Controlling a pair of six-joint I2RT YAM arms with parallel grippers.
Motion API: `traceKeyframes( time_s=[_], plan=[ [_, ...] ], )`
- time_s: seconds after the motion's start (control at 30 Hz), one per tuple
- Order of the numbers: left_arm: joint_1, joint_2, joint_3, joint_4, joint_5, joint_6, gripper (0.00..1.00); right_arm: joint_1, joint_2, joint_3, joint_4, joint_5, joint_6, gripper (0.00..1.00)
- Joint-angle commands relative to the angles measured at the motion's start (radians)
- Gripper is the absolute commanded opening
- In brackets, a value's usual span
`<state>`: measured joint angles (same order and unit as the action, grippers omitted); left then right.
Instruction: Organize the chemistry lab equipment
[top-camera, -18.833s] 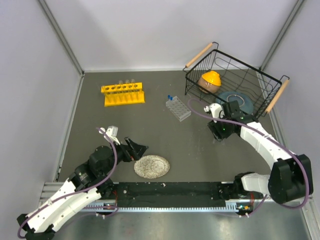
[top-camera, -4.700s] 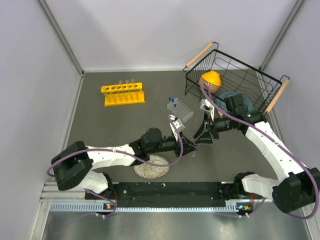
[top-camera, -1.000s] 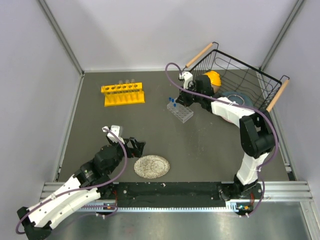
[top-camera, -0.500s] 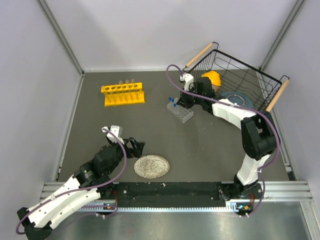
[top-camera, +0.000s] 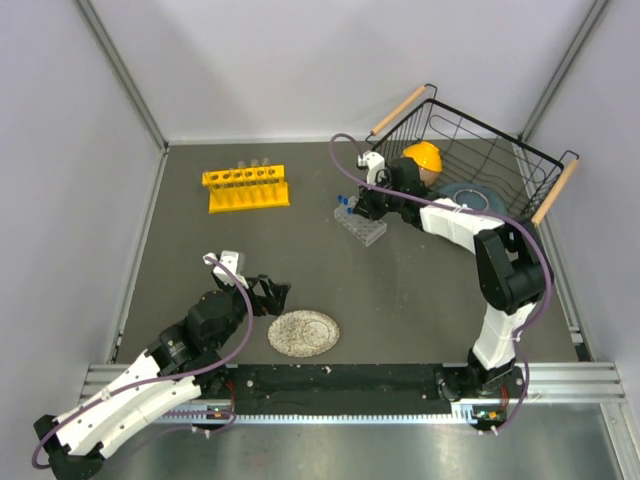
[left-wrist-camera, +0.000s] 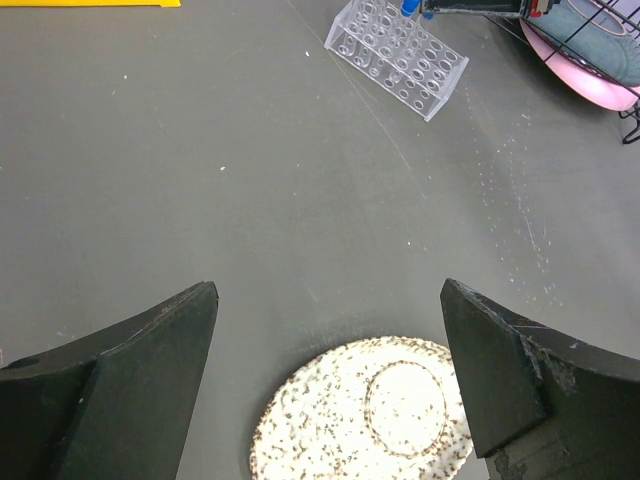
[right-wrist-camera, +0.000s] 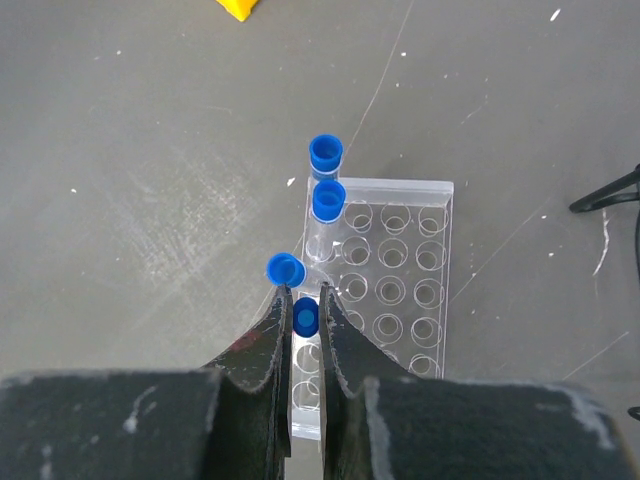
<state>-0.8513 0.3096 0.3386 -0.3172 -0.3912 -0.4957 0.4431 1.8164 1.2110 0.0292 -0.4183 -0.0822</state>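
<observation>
We are pinching a blue-capped vial (right-wrist-camera: 305, 319) between the fingers (right-wrist-camera: 268, 345) of the right gripper (right-wrist-camera: 305, 300), low in the middle of the right wrist view. The vial is standing near the middle of the left column of the small clear grid rack (right-wrist-camera: 400, 270). Two more capped vials (right-wrist-camera: 328, 201) are standing higher up that same column, toward the top of the frame. A fourth vial (right-wrist-camera: 285, 270) is showing just left of the fingertips, at the rack's left edge, and we cannot tell whether it is sitting in a hole. In the overhead view we are reaching the right arm to the upper middle of the frame. There the grid rack is lying on the dark table (top-camera: 420, 290), just left of the black wire basket (top-camera: 495, 140), which is filling the upper right. The yellow tube rack (top-camera: 245, 190) is sitting in the upper left, well apart from the grid rack, with thin clear test tubes (top-camera: 254, 165) standing in it. We are holding the left gripper (top-camera: 276, 295) spread wide, with nothing between its fingers, low and left of centre. It is hanging just up and left of the round speckled plate (top-camera: 303, 333). In the left wrist view that plate is lying at the bottom edge, between the two dark fingers.
</observation>
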Motion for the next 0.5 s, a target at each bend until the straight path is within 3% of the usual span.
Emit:
traceKeyframes(
  time_s=[0.0,0.37,0.47],
  plan=[
    [0.005,-0.004,0.03,0.029,-0.011,-0.003,0.99,0.013,0.021,0.032,0.028,0.006,-0.005,0.05],
    [0.005,-0.012,0.03,0.023,-0.012,-0.006,0.99,0.014,0.02,-0.002,0.018,-0.037,-0.05,0.1],
    [0.005,-0.018,0.031,0.017,-0.011,-0.007,0.99,0.014,0.001,-0.019,0.009,-0.056,-0.076,0.2]
  ],
)
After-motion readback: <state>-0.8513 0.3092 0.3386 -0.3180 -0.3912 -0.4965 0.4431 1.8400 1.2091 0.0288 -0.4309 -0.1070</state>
